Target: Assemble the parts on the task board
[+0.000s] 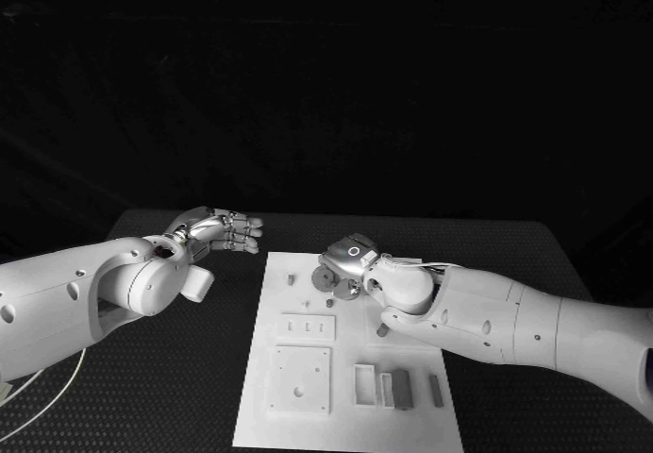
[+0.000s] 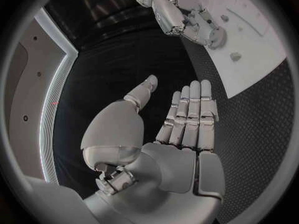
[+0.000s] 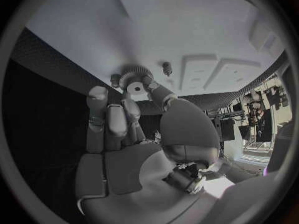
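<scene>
The right hand (image 1: pixel 348 266) pinches a toothed gear (image 3: pixel 132 79) over the task board's (image 1: pixel 409 429) twelve o'clock end, apparently seeking its peg, left hand (image 1: pixel 218 231) empty, fingers apart.

The board (image 1: pixel 273 415) lies in the middle of the worktop (image 1: pixel 517 245). The right hand (image 1: pixel 347 264) is over its far end, at a gear (image 3: pixel 135 79). The left hand (image 1: pixel 218 231) hangs over the worktop, left of the board's far corner.
</scene>
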Robot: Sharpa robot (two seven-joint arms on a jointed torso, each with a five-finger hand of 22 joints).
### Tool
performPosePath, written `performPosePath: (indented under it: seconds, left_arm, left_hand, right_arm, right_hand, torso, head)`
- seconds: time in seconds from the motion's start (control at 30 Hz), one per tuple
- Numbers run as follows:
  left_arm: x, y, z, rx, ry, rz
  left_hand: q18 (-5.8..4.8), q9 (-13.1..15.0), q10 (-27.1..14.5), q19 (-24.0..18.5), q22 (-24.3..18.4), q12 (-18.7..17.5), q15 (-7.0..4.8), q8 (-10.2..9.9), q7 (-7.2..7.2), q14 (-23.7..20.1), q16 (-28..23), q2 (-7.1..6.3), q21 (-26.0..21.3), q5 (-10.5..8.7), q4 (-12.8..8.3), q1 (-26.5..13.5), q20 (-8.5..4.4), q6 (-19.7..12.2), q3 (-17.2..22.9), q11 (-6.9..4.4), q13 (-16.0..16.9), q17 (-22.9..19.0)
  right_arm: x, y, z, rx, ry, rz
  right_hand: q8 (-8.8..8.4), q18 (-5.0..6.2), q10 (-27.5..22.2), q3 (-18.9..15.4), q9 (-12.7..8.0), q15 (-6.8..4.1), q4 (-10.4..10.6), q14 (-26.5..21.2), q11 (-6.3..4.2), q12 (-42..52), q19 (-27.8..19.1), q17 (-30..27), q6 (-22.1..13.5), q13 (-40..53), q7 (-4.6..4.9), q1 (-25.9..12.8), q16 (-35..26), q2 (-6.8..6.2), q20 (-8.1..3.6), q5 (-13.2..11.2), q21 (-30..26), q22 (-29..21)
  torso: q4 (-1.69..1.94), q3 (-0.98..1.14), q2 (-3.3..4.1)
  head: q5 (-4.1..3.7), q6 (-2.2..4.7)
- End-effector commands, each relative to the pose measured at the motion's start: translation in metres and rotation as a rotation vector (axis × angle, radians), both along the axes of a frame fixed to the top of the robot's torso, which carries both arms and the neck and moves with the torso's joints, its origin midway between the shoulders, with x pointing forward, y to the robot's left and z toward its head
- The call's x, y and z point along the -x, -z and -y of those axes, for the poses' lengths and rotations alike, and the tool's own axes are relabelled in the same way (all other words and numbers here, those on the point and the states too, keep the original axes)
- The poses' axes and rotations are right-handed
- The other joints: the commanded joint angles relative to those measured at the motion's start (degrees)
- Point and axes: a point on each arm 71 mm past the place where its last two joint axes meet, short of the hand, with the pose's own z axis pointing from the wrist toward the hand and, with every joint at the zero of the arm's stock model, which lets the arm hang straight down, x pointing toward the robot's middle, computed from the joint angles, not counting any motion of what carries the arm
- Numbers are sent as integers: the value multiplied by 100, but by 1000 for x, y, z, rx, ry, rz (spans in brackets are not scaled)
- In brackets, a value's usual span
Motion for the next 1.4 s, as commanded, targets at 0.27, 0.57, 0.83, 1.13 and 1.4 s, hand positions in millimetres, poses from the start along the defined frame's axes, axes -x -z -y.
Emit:
performPosePath:
  seconds: [0.27,0.57,0.83,1.13,1.4]
  left_arm:
    - [0,-1,2,5,15,8]
    - [0,-1,2,4,15,7]
    - [0,-1,2,4,14,7]
    - [0,-1,2,3,13,7]
    - [-2,-1,3,1,10,8]
  left_hand:
    - [105,-6,-11,-17,-3,-38,12,-37,10,7,-41,5,-41,0,-10,-29,17,-50,-39,15,-2,9]
    - [105,-6,-11,-16,-3,-41,12,-38,11,9,-44,5,-42,0,-9,-31,17,-51,-41,15,-2,12]
    - [105,-6,-10,-15,-3,-43,12,-39,11,10,-47,5,-43,0,-9,-30,17,-51,-41,15,-2,15]
    - [105,-6,-10,-14,-2,-46,12,-40,11,11,-50,5,-45,0,-9,-31,17,-52,-42,16,-2,19]
    - [105,-7,-14,-13,-2,-52,12,-44,13,12,-55,6,-47,0,-7,-32,17,-57,-42,18,-3,23]
  right_arm:
    - [0,7,6,17,13,-36]
    - [0,8,4,1,12,-65]
    - [-2,13,7,0,31,-150]
    - [-3,21,11,-10,52,-281]
    - [-7,22,19,-28,78,-308]
  right_hand:
    - [40,396,-42,6,9,3,36,-35,-2,-22,3,-12,96,-12,114,70,-19,0,-23,35,-23,78]
    - [-156,396,-180,43,-91,76,219,-61,76,-143,6,-83,-217,-143,195,40,-46,-235,-21,38,-66,78]
    - [-315,396,-241,88,-189,26,349,-66,19,-174,0,-99,-547,-197,135,140,-53,-155,-27,30,-89,97]
    - [-398,396,-346,26,-232,-54,36,-102,-62,-205,-72,-143,-846,-234,45,242,-78,454,3,35,-95,117]
    - [-373,396,-396,413,-242,-55,98,-118,-64,-207,-92,-175,-893,-243,48,216,-97,660,40,39,-98,118]
  torso:
    - [-7,6,2]
    - [-4,2,0]
    - [-4,-2,-2]
    - [-5,-2,-2]
    - [-15,-5,5]
  head:
    - [4,-2]
    - [-3,-5]
    - [-14,-13]
    - [-19,-35]
    - [-42,-37]
